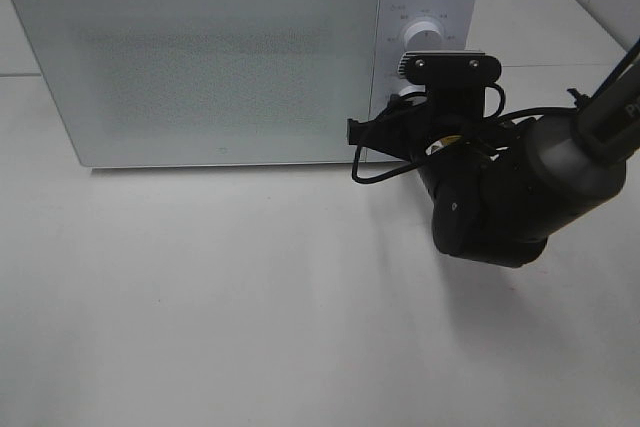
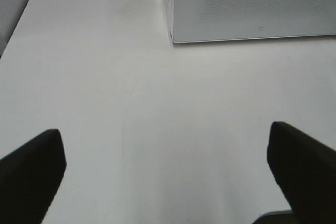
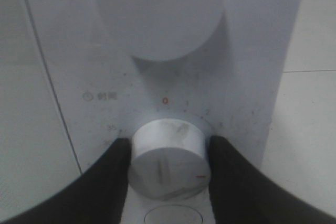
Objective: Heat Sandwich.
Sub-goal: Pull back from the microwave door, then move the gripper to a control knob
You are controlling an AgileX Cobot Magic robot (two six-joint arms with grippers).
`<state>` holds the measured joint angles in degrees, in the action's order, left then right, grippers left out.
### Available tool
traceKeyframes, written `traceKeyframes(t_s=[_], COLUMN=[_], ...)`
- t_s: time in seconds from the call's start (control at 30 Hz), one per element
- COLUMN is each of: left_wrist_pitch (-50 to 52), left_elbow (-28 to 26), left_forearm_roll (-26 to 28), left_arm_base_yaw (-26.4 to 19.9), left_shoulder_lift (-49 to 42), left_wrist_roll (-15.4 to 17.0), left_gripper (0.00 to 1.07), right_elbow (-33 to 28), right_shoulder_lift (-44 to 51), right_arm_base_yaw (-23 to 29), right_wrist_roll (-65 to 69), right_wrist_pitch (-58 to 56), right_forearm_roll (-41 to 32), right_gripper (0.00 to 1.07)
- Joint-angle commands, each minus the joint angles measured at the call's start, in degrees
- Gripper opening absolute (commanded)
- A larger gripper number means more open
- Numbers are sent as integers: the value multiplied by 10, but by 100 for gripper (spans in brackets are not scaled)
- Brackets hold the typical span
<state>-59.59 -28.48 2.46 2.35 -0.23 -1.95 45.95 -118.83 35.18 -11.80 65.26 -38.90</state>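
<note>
The sandwich is out of view. The white microwave (image 1: pixel 200 67) stands at the back of the table with its door closed. My right gripper (image 3: pixel 169 161) is at the microwave's control panel, its two black fingers (image 3: pixel 113 182) pressed against both sides of the lower timer knob (image 3: pixel 168 153). In the exterior high view that gripper (image 1: pixel 408 105) is partly hidden behind its own camera mount. My left gripper (image 2: pixel 167 174) hangs open over bare table in front of the microwave's left corner, holding nothing.
A larger round power knob (image 3: pixel 160 11) sits above the timer knob, also seen from above (image 1: pixel 425 37). The right arm's dark body (image 1: pixel 500 197) and cable hang over the table right of the microwave. White table (image 1: pixel 250 297) spreads in front.
</note>
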Motion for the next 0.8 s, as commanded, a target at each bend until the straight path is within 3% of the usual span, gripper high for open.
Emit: traceKeyframes(t_s=[0.03, 0.13, 0.8], left_wrist_pitch=[6, 6, 6], left_elbow=[2, 2, 2], left_forearm_roll=[2, 2, 2], left_arm_base_yaw=[-1, -1, -1], left_shoulder_lift=[-15, -15, -15], left_wrist_roll=[-1, -1, -1], left_gripper=[103, 103, 103], right_elbow=[4, 4, 4], right_shoulder_lift=[0, 0, 0], right_arm_base_yaw=[1, 1, 1], right_wrist_roll=[-9, -17, -10], right_wrist_pitch=[19, 25, 33], right_forearm_roll=[6, 6, -9], right_gripper=[22, 10, 10])
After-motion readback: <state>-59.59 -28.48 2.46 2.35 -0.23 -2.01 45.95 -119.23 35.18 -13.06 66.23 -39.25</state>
